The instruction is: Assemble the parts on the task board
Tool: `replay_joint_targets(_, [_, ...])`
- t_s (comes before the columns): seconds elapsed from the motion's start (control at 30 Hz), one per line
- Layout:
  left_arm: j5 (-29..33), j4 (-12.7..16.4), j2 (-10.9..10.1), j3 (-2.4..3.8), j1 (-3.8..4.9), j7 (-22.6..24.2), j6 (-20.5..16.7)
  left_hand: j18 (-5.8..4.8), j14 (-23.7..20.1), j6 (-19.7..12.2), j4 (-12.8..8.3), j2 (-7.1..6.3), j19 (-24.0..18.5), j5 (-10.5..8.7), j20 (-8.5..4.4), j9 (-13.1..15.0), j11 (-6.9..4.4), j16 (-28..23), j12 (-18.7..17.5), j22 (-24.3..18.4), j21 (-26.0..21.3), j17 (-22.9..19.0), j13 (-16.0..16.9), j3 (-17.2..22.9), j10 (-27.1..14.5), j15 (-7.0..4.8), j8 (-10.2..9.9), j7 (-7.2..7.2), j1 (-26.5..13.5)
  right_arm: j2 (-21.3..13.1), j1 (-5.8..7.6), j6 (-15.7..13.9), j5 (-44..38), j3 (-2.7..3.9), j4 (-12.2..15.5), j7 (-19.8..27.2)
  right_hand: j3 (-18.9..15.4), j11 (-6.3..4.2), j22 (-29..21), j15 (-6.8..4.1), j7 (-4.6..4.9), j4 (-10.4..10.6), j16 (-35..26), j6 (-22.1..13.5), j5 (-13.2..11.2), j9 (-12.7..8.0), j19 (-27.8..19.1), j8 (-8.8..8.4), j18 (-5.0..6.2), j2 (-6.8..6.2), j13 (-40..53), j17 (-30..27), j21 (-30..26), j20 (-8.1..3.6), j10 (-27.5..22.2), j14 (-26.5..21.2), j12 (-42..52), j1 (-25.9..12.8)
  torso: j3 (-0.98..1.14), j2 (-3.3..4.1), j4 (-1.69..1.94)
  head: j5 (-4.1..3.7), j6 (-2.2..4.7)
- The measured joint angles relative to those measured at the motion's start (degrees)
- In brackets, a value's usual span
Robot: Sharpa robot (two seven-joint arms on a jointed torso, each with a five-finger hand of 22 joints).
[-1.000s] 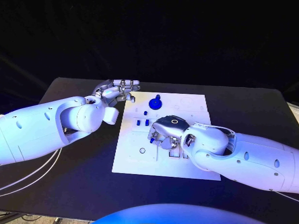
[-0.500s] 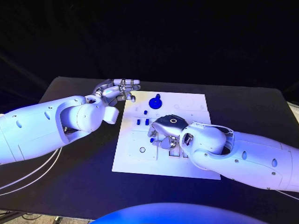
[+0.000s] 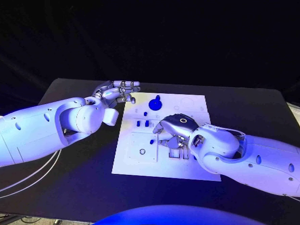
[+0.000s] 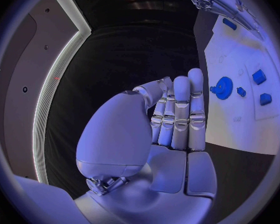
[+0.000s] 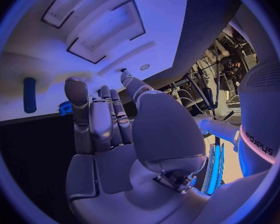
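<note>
The white task board [image 3: 140,161] lies in the middle of the black table. A blue gear [image 3: 155,101] sits near its far edge, and small blue parts [image 3: 144,123] stand in slots below it. My right hand [image 3: 173,132] hovers over the board's middle with its fingers reaching down toward the square plate left of the recessed slots [image 5: 105,32]. I see nothing held in it. A blue peg [image 5: 29,94] and another blue part [image 5: 66,107] lie just past its fingers. My left hand [image 3: 116,91] stays beside the board's far left corner, fingers straight and together [image 4: 177,117], holding nothing. The gear [image 4: 224,88] lies ahead of it.
Bare black table [image 3: 76,164] surrounds the board on all sides. One more small blue part [image 3: 152,140] sits by the right hand's fingers. The left forearm [image 3: 48,126] lies over the table's left side, and the right forearm [image 3: 258,159] crosses the board's near right corner.
My right hand has shifted slightly to the right and away over the board's middle, and its wrist has turned a little. The left hand has not moved.
</note>
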Motion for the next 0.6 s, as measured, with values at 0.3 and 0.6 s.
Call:
replay_joint_targets(0.3, [-0.15,0.00,-0.08,0.00,0.00,-0.18,0.16,-0.01,-0.01,0.00,0.00,0.00,0.00,0.00,0.00,0.00,0.00,0.00,0.00,0.05,0.00,0.00,-0.02,0.00,0.00,0.01,0.00,0.00,0.00,-7.58,3.68,-1.39,3.04,0.76,3.74,0.08,-1.46,-0.29,-0.48,0.00,-0.42,-0.04,-0.14,0.59,0.86,0.00,0.20,0.00,-0.01,-0.02,-0.19,-0.73,0.15,-0.20,0.12,0.00,0.49,0.62,-0.03,-0.02,-0.09,-0.69,0.63])
replay_joint_targets(0.6, [-0.24,0.10,-0.08,0.00,0.00,-0.23,0.33,-0.01,-0.03,0.00,-0.16,0.00,0.00,0.00,0.00,0.00,0.00,0.00,0.00,0.04,0.00,0.00,-0.05,0.16,0.00,0.03,0.00,0.00,0.00,-10.25,5.42,1.61,3.89,0.83,1.39,-0.92,-5.03,0.01,-2.51,0.00,-1.34,0.19,-1.55,-0.34,2.00,-0.10,-0.25,0.00,0.00,-0.76,-0.36,-2.79,-1.53,-0.20,-3.91,0.00,0.24,1.04,-0.03,-0.04,-0.12,-1.31,1.12])
